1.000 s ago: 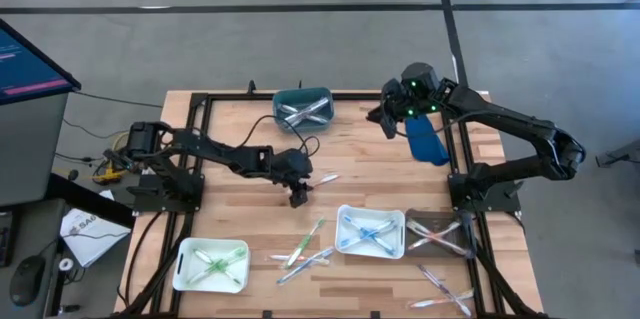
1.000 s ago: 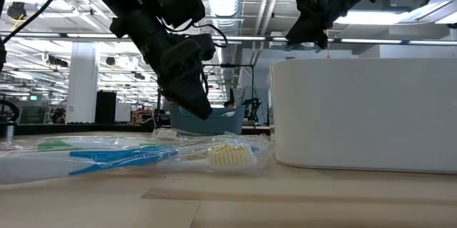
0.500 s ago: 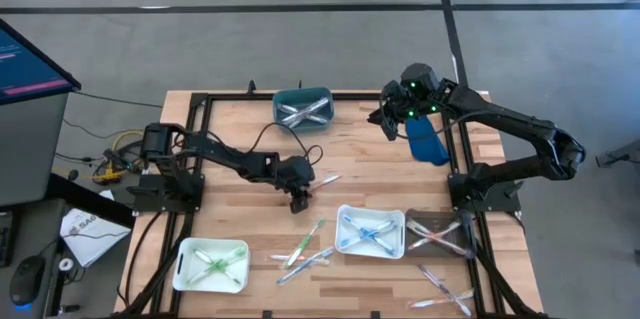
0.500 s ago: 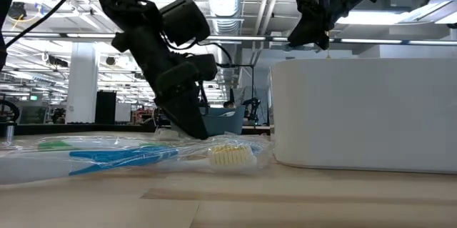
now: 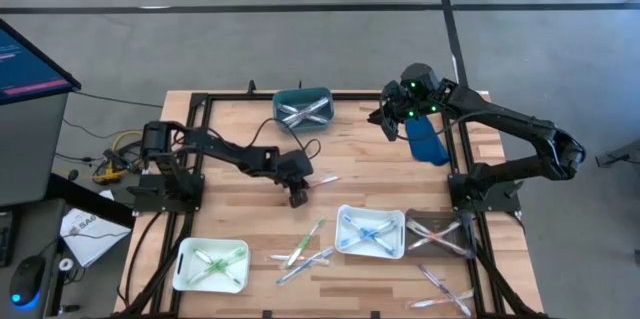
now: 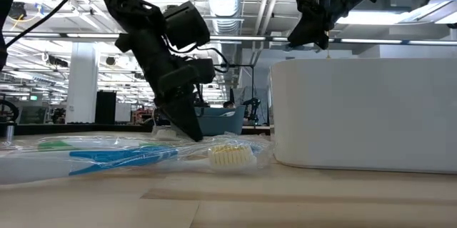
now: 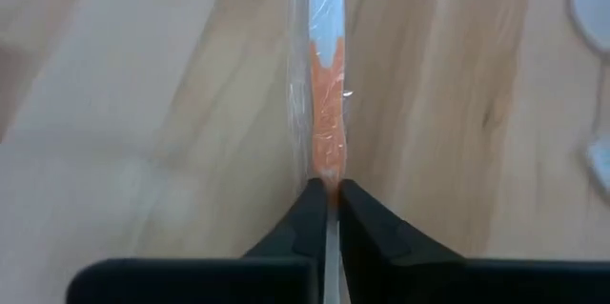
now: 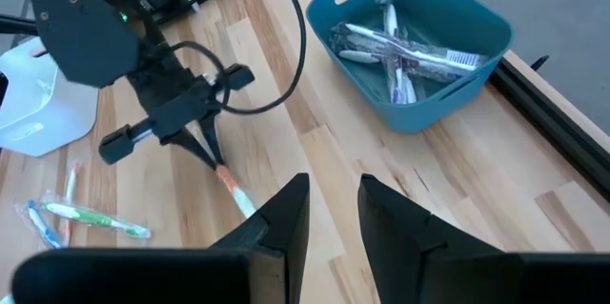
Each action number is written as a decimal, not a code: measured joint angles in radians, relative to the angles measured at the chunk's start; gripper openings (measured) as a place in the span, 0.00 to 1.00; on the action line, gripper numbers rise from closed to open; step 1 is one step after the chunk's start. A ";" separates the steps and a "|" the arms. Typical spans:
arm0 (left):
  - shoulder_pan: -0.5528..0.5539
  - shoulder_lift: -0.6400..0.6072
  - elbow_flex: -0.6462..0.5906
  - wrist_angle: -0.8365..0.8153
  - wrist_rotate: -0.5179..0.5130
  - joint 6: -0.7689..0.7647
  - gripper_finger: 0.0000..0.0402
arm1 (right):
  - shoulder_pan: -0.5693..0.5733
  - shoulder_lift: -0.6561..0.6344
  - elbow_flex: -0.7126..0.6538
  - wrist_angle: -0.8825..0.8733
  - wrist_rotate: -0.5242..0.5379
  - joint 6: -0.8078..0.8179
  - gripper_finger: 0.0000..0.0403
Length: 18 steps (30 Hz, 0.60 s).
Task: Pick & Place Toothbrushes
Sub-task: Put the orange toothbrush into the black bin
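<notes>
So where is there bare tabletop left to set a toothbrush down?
Free wood lies between the teal bin and the left claw, and on the left side above the white tray. It is crowded at the front: loose toothbrushes beside the blue-brush tray, the clear tray, and more brushes near the edge.

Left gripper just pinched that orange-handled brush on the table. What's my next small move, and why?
Probably lift straight up. The left gripper is shut on the plastic-wrapped orange-and-white toothbrush, which lies flat on the wooden table. Raising it should clear the wood before carrying it to a tray.
</notes>
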 joint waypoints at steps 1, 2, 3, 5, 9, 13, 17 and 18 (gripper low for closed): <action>0.004 -0.011 -0.002 -0.009 -0.001 0.001 0.02 | 0.000 0.000 0.000 0.002 0.000 0.000 0.22; 0.008 -0.024 -0.004 -0.024 -0.005 0.005 0.01 | 0.000 0.000 0.000 0.003 0.000 0.000 0.22; 0.011 -0.038 -0.005 -0.038 -0.015 0.007 0.01 | 0.000 0.000 0.000 0.004 0.000 0.000 0.22; 0.023 -0.076 -0.006 -0.066 -0.026 0.015 0.00 | 0.001 0.000 0.000 0.012 -0.003 0.001 0.22; 0.056 -0.152 -0.006 -0.093 0.005 0.046 0.00 | 0.020 0.000 0.000 0.035 -0.009 0.011 0.22; 0.087 -0.206 -0.006 -0.083 0.115 0.069 0.00 | 0.061 0.000 -0.001 0.070 -0.011 0.008 0.22; 0.105 -0.237 -0.005 -0.084 0.206 0.077 0.00 | 0.115 0.000 -0.001 0.116 -0.011 0.008 0.22; 0.106 -0.243 -0.005 -0.084 0.226 0.088 0.00 | 0.133 0.000 -0.001 0.132 -0.010 0.008 0.22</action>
